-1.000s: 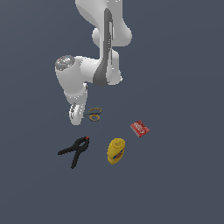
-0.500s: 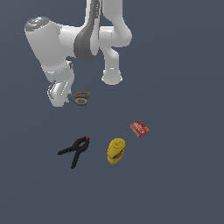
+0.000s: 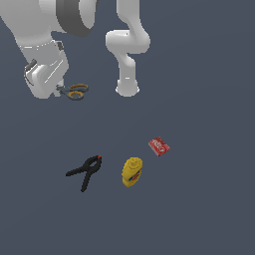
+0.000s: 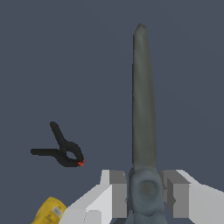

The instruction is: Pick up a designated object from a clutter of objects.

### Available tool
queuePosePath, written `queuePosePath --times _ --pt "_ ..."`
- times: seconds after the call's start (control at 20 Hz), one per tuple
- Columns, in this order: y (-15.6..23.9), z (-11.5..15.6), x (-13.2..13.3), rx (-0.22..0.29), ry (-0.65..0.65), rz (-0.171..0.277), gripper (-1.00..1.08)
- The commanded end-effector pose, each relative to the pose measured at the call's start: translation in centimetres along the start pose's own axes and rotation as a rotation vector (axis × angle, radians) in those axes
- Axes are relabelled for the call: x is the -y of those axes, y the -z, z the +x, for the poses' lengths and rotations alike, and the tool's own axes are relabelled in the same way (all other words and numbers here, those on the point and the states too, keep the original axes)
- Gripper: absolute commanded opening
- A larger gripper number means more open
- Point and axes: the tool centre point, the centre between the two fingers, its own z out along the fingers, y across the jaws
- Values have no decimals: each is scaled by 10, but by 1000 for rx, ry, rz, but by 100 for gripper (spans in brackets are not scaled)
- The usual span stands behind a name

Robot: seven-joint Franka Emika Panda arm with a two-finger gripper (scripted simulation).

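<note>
In the exterior view the yellow bottle [image 3: 132, 172] lies on its side on the grey floor [image 3: 209, 209], with a small blue and red label too blurred to read. Just to its left in that view lies the black clamp [image 3: 85, 172], its red tip pointing towards the bottle, the two apart. Beyond the bottle, towards the exterior view's right, sits the small red box [image 3: 159, 146] with white lettering that cannot be made out.

Further back, the arm [image 3: 60, 20] bends over from its white base [image 3: 127, 88] and reaches down at the exterior view's left, its wrist tilted. The fingers [image 4: 117, 192] pinch the scissors [image 3: 73, 91] at the pivot, one on either side. In the wrist view the closed grey blades [image 4: 143, 100] stick straight out from between them. In the exterior view the yellow-orange ring handles [image 3: 77, 90] jut out sideways from the gripper [image 3: 59, 90], well apart from the other three items.
</note>
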Motion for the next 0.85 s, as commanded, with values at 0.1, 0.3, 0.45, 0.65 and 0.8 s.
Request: queuePosePath --times 0.1,0.3,0.45,0.65,0.8 --pt "28 13 -3 0 2 0 -100" --pt "43 21 -3 0 4 0 -100" --pt "49 24 -4 0 4 0 -100" --pt "50 25 -3 0 4 0 -100" --pt "49 24 -3 0 4 0 -100"
